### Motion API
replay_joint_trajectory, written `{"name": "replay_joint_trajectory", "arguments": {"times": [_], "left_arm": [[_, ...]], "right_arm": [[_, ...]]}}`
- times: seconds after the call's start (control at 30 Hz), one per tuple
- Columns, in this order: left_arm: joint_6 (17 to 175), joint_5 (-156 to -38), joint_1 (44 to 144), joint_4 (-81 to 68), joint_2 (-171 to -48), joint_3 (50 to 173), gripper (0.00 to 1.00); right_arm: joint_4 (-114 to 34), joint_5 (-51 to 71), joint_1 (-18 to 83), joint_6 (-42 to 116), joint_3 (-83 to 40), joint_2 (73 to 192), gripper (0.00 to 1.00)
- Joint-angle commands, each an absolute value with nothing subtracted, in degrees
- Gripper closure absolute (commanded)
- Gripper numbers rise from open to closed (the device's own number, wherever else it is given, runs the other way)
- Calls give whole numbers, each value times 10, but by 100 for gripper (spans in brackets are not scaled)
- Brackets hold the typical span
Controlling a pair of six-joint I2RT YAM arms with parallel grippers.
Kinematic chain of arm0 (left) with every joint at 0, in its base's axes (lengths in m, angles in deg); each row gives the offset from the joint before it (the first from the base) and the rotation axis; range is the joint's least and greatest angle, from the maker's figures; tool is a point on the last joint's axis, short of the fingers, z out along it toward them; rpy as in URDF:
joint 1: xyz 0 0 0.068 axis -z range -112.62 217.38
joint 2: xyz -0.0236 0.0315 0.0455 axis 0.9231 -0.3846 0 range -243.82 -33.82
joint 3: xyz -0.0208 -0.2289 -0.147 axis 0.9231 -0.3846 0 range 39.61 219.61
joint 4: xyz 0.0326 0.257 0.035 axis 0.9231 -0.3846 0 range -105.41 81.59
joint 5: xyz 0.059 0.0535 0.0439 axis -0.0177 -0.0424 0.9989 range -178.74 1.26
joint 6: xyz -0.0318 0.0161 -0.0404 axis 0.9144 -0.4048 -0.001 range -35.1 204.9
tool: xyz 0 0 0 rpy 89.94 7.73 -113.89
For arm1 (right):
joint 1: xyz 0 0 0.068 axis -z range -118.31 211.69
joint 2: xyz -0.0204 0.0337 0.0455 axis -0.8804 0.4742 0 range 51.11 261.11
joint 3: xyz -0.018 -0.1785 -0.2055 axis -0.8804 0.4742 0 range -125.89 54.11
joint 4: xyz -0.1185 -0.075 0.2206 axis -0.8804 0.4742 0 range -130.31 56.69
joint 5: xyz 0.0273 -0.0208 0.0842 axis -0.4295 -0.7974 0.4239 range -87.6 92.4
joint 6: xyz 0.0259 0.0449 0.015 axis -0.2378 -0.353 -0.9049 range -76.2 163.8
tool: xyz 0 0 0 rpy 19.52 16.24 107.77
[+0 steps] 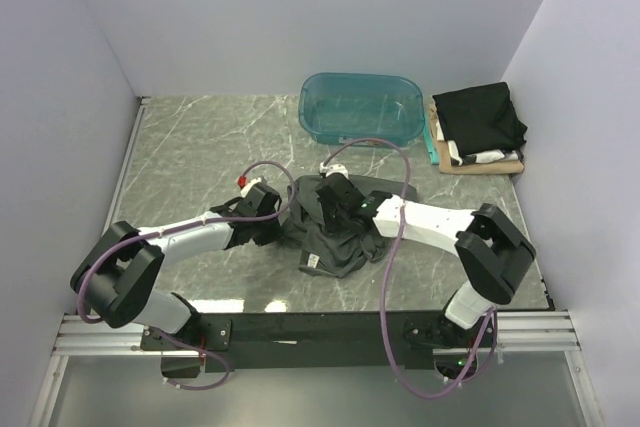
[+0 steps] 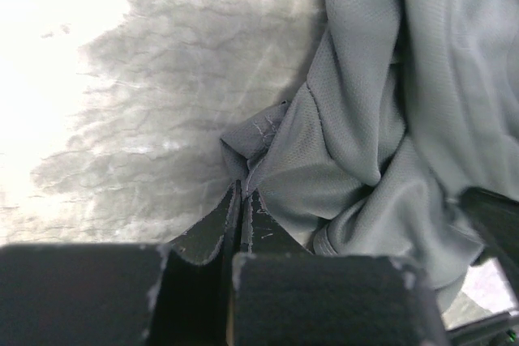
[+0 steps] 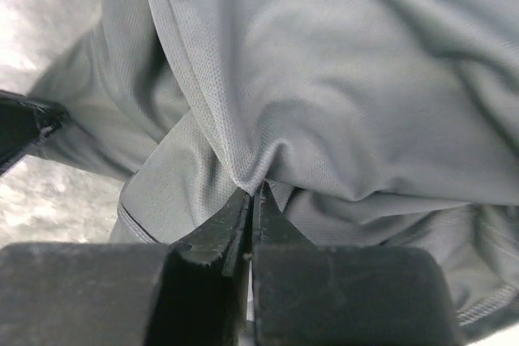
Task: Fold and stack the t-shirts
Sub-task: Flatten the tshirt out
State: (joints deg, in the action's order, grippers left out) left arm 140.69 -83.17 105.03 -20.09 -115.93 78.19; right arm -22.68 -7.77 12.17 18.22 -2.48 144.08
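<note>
the grey t-shirt [image 1: 335, 237] lay bunched in a heap in the middle of the bench [image 1: 200, 147], right between my two arms. in the top view my left hand [image 1: 272, 215] sat at the heap's left edge and my right hand [image 1: 338, 203] over its far side, the two near each other, with most of the cloth trailing toward me and a small white label showing at the near end. neither arm was clearly nearer, as both were already on it. the heap showed no clean long axis yet. my guess was that the next move depended on drawing the hands apart, left and right, to stretch an edge out between them.

the top view hid the fingertips, and the wrist cameras settled that. in the left wrist view the left hand [image 2: 243, 192] was pinched fully closed on a small corner of the cloth, with bare bench off to the left. in the right wrist view the right hand [image 3: 251, 194] was closed tight on a fold, with cloth filling nearly the whole frame. i could not tell which part of the shirt either pinch had.

only the top view showed the rest: the teal tub [image 1: 360, 107] at the far side, and just beside it on the right the folded pile [image 1: 480, 125], black on top, well apart from the heap.
</note>
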Motion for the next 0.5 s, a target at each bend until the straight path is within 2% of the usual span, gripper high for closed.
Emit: {"name": "replay_joint_trajectory", "arguments": {"times": [0.0,0.2,0.47], "left_arm": [[1410,-794,1052,-219,-1149,800,99],[1424,-670,1047,-301,-1122,847,99],[1425,-555,966,-417,-1113,1017,99]], "right_arm": [[-257,-128,120,171,-26,1389,100],[-215,-216,146,180,-48,1338,100],[-190,-238,299,220,-42,1199,100]]}}
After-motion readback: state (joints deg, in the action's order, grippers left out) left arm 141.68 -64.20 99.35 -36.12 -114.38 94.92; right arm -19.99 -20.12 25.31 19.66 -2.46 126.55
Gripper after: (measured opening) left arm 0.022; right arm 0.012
